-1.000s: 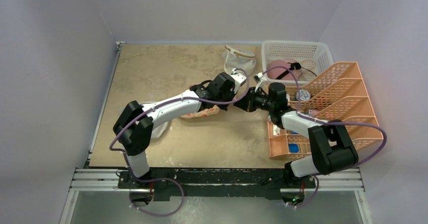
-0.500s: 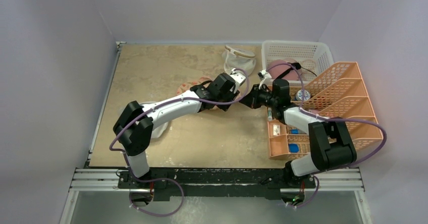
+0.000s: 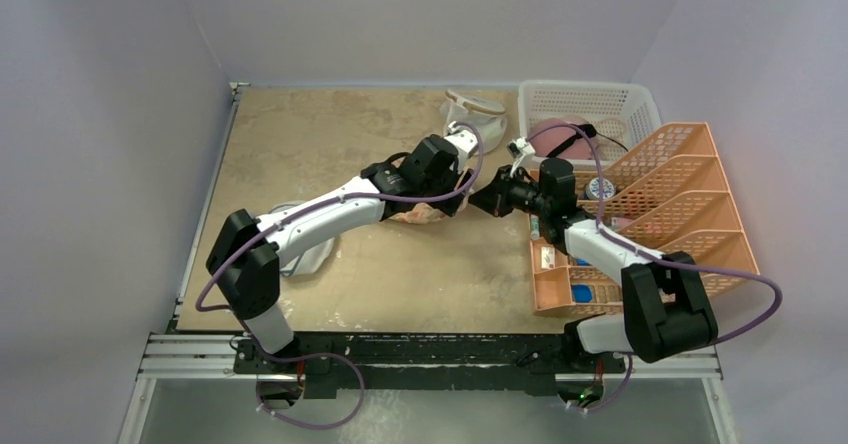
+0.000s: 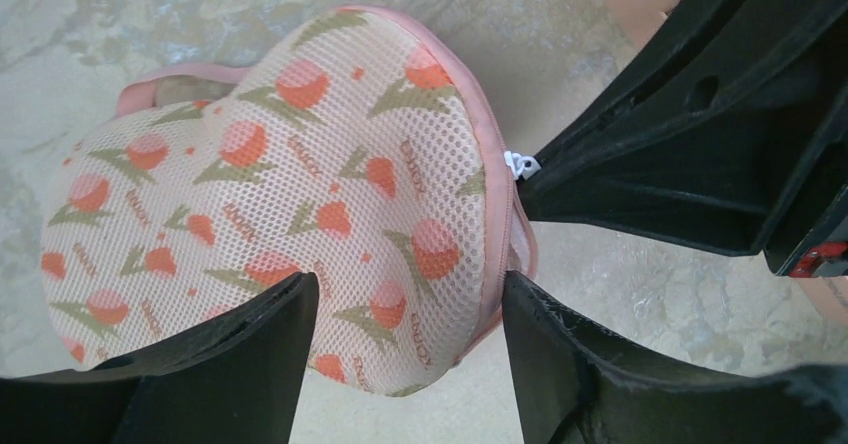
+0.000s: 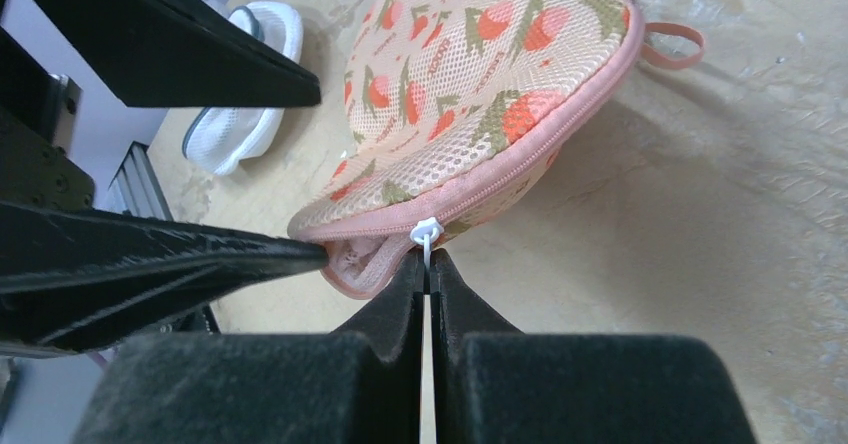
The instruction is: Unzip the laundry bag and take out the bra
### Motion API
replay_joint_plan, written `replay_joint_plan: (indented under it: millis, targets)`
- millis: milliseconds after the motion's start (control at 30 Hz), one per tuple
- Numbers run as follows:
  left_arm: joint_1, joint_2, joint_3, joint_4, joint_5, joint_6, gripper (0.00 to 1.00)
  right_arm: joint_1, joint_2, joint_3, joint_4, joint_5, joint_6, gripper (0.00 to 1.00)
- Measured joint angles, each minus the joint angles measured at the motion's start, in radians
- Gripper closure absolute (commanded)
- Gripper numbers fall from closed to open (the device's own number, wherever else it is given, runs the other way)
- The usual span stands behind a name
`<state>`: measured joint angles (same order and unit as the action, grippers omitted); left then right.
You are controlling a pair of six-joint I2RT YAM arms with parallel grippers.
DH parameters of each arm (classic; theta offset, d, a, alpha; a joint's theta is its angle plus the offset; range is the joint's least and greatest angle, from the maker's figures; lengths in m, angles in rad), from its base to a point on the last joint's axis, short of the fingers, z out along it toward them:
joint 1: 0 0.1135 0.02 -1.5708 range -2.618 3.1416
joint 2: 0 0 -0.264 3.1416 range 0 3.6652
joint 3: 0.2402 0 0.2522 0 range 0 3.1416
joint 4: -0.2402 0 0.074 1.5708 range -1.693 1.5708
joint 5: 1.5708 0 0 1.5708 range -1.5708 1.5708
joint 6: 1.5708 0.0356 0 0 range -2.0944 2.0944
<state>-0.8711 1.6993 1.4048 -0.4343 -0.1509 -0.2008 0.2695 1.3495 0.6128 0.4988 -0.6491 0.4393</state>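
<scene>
The laundry bag (image 4: 270,194) lies on the table, peach mesh with orange-red tulip print (image 5: 470,74) and a pink zip edge. My left gripper (image 4: 405,334) is open over its near end, one finger on each side of the fabric; it shows from above as well (image 3: 452,186). My right gripper (image 5: 428,264) is shut on the white zip pull (image 5: 426,232) at the bag's edge (image 3: 482,200). The zip gapes a little beside the pull, showing pale pink lining (image 5: 355,259). The bra is hidden.
A white basket (image 3: 590,99) at the back right holds a pink rounded thing with a black strap (image 3: 555,134). An orange rack (image 3: 670,194) stands along the right. A white mesh cup pouch (image 3: 472,114) is behind the grippers, a round white pouch (image 3: 312,252) near left.
My left gripper has opened and let go of the bag's edge, its arm swinging a little to the back. The right gripper has kept its hold on the zip pull.
</scene>
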Motion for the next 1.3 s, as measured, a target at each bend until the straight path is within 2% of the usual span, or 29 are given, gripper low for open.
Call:
replay_joint_plan:
  millis: [167, 333, 633, 867, 933, 1100, 1300]
  targets:
    - [0.000, -0.038, 0.003, -0.007, -0.043, -0.017, 0.30, 0.016, 0.013, 0.000, 0.000, 0.002, 0.024, 1.00]
    - [0.000, -0.052, 0.003, 0.007, -0.043, -0.025, 0.34, 0.033, 0.011, 0.000, 0.000, 0.004, 0.025, 1.00]
    - [0.000, -0.031, 0.002, 0.016, 0.062, -0.026, 0.37, 0.065, -0.001, 0.000, -0.023, 0.008, 0.024, 1.00]
    - [0.000, 0.006, 0.003, 0.011, 0.068, -0.024, 0.37, 0.071, -0.020, 0.000, -0.030, 0.014, 0.025, 1.00]
    - [0.000, 0.025, 0.003, -0.002, 0.069, -0.024, 0.42, 0.071, -0.021, 0.000, -0.031, 0.027, 0.025, 1.00]
    - [0.000, 0.051, 0.004, -0.017, 0.064, -0.021, 0.68, 0.071, -0.021, 0.000, -0.035, 0.034, 0.025, 1.00]
    - [-0.001, 0.059, 0.013, -0.025, 0.050, -0.013, 0.85, 0.074, -0.020, 0.000, -0.050, 0.039, 0.021, 1.00]
